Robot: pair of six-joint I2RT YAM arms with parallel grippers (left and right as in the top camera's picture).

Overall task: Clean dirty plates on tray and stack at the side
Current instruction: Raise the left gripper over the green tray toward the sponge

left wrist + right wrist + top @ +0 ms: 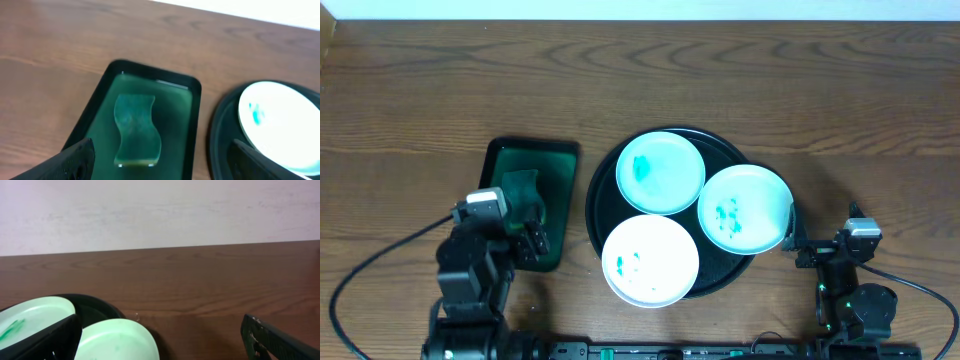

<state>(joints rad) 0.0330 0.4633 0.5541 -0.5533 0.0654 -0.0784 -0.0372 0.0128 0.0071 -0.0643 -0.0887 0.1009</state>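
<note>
The round black tray (601,183) holds three white plates. The far plate (660,172) carries a teal smear. The right plate (744,208) has teal specks, and the near plate (650,260) shows a few faint specks. My left gripper (525,233) is open over the near end of a small green tray, left of the black tray. In the left wrist view the left gripper (162,169) holds nothing; the smeared plate (280,125) is at its right. My right gripper (823,236) stands open just right of the speckled plate (117,340), empty (162,345).
A dark-green rectangular tray (565,152) lies left of the black tray, with a green wavy sponge (136,127) in it. Bare wooden table (440,90) spreads to the far side and both ends. Cables trail from the cameras on both grippers.
</note>
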